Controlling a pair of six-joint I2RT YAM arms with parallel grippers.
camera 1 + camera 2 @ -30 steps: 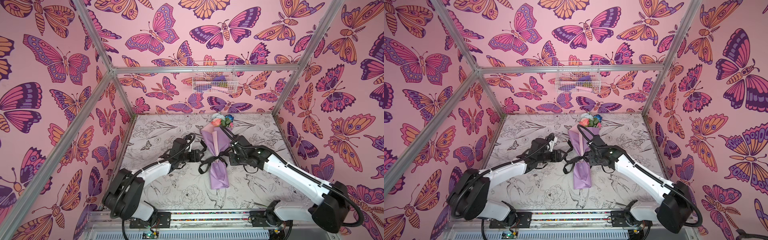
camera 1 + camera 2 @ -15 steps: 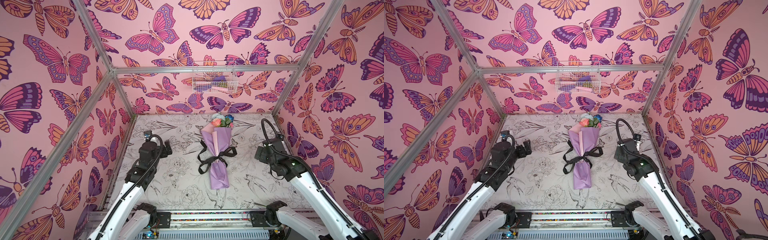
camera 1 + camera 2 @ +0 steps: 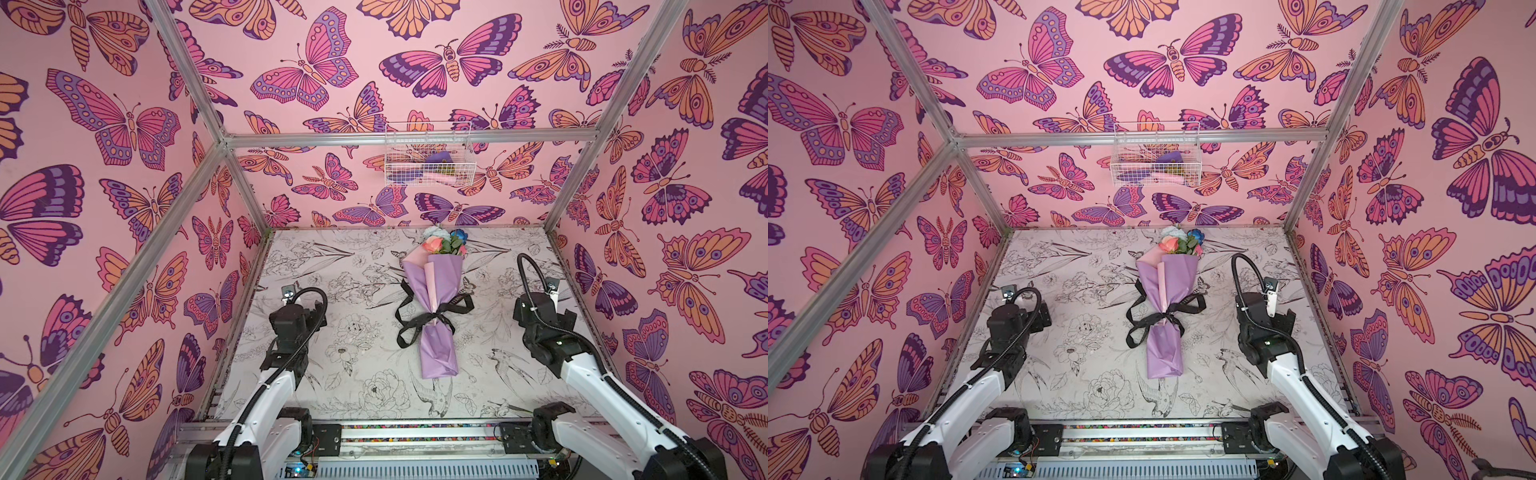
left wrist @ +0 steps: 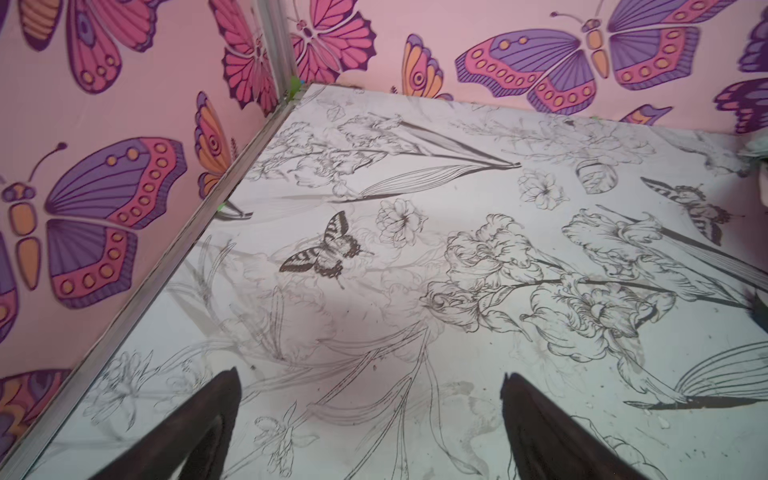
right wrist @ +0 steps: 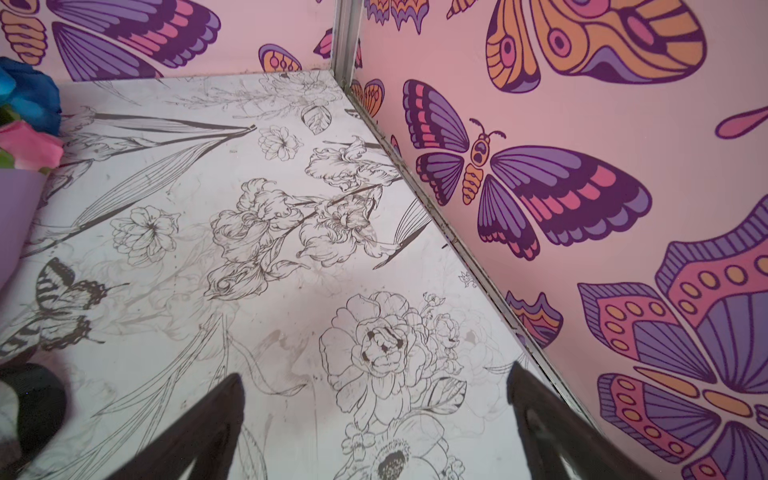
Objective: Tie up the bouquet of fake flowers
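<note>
Bouquet of fake flowers (image 3: 436, 307): tied lilac paper cone; left gripper (image 4: 369, 373), right gripper (image 5: 374, 372) agape, empty.

Pale lettering printed on the black ribbon (image 3: 424, 322), too small and blurred to read. Nothing else legible anywhere.

Probably a robotics lab cell: aluminium frame (image 3: 411, 139), butterfly-print walls (image 3: 104, 124), flower-sketch tabletop (image 3: 353, 266), robot arms (image 3: 582, 370) on a base rail (image 3: 415, 433).
</note>
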